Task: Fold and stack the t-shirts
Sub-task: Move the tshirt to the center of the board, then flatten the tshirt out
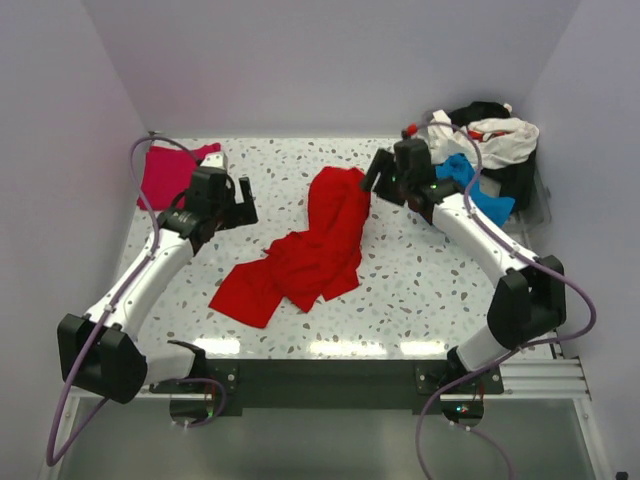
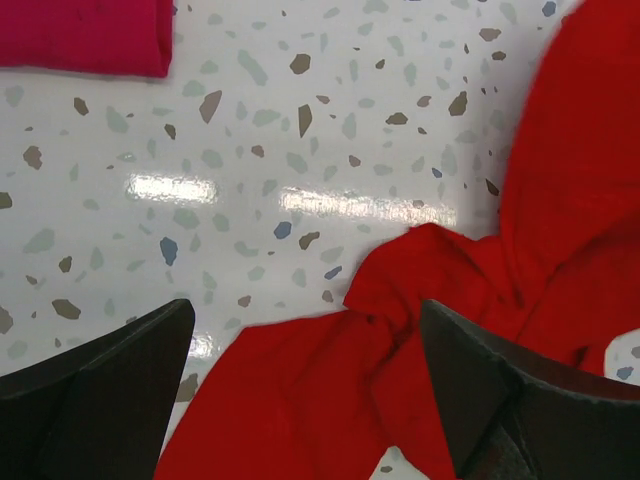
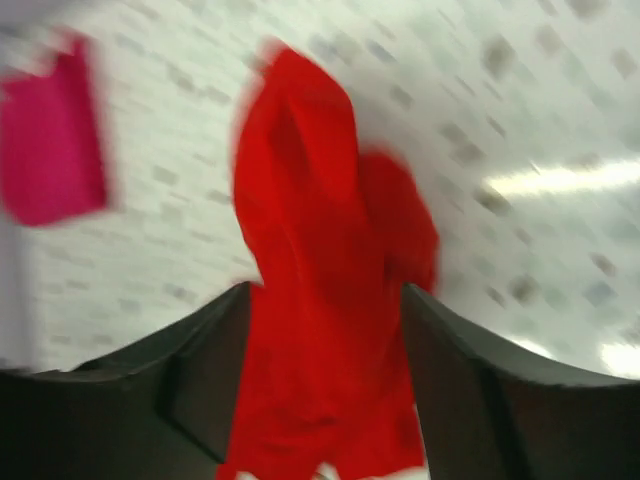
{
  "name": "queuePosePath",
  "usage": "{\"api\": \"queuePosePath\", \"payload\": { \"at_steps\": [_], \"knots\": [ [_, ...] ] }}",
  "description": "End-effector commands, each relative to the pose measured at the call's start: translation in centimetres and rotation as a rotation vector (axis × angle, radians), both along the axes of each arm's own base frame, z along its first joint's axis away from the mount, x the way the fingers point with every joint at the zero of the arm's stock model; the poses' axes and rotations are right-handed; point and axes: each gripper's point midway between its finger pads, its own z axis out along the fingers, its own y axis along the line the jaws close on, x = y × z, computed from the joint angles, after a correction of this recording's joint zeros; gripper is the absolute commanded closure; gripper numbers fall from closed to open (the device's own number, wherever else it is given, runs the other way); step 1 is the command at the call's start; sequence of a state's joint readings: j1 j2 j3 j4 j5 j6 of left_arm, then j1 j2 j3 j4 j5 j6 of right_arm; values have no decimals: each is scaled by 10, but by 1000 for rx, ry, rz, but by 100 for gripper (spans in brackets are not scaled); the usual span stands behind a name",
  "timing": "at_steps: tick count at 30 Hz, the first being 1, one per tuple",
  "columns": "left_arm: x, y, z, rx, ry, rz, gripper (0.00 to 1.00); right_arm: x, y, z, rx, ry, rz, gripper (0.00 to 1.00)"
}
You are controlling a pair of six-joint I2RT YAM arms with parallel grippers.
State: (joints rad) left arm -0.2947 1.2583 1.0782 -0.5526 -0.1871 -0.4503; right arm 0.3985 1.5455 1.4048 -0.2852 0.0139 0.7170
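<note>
**Two robot arms are hovering over a crumpled red t-shirt (image 1: 325,235) lying mid-frame on a speckled table (image 1: 420,285).**

The left gripper (image 1: 245,203), fingers apart and holding nothing, is hanging just left of the shirt's upper half. The right gripper (image 1: 375,178) is sitting at the shirt's top end. It is also looking open in a blurred wrist view, with red cloth showing between its fingers. A folded pink t-shirt (image 1: 165,175) is lying at upper left, and a heap of white, black and blue shirts (image 1: 485,145) is waiting at upper right. The red shirt is bunched and twisted, so the step in hand appears to be spreading it flat. Each gripper would do best pinching one layer at an outer edge, well apart, then drawing outward evenly so no folds are dragged along.
</note>
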Motion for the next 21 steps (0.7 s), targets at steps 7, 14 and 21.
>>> {"api": "queuePosePath", "payload": {
  "at_steps": [7, 14, 21],
  "knots": [
    [-23, 5, -55, 29, 135, 10, 0, -56, -31, -95, -485, 196, 101, 23],
    [-43, 4, -94, 12, 235, 47, 0, -48, 58, -121, -368, 228, 322, 23],
    [-53, -16, -109, -67, 272, -5, 0, -30, 105, -146, -270, 300, 401, 23]
  ]
}}
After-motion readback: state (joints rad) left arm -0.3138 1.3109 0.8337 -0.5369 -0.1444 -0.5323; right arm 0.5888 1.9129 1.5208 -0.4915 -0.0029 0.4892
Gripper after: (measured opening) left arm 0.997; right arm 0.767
